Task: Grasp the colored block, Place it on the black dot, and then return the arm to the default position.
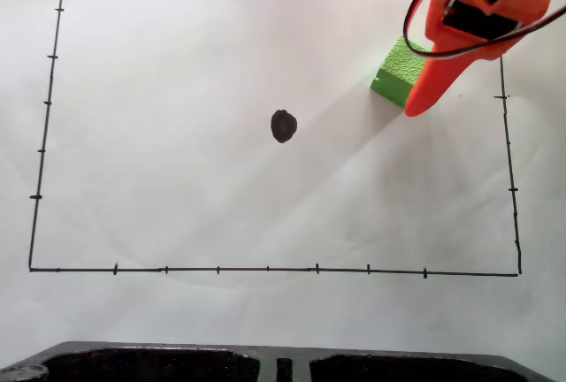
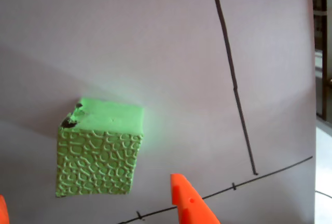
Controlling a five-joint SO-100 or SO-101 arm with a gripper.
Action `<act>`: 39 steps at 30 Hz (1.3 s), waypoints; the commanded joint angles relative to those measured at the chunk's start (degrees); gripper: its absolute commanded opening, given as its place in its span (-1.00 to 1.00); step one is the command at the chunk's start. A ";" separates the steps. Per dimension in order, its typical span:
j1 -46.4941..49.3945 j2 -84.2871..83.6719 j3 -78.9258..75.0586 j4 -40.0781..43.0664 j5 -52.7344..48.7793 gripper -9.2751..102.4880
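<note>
The colored block (image 1: 396, 71) is a green pebbled cube resting on the white paper near the top right corner of the drawn rectangle. The arm (image 1: 482, 11) is orange and reaches in from the top right, its pointed jaw covering the cube's right side. My gripper (image 1: 367, 42) is open. In the wrist view the cube (image 2: 98, 151) lies between the two orange fingertips (image 2: 189, 203), with a gap on the right side. The black dot (image 1: 283, 126) sits bare in the middle of the rectangle, well to the left of the cube and below it in the fixed view.
A thin black border line (image 1: 265, 270) with tick marks frames the work area on the white paper. A dark tray edge (image 1: 283, 364) runs along the bottom of the fixed view. In the wrist view the border corner (image 2: 254, 172) lies right of the cube.
</note>
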 commanded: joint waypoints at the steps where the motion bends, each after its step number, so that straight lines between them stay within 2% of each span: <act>1: 1.23 -0.44 -0.88 0.44 -0.26 -0.13; 19: 3.25 -4.13 0.97 -0.97 -1.76 -0.21; 39: 6.33 -4.48 1.93 -3.34 -5.27 -0.55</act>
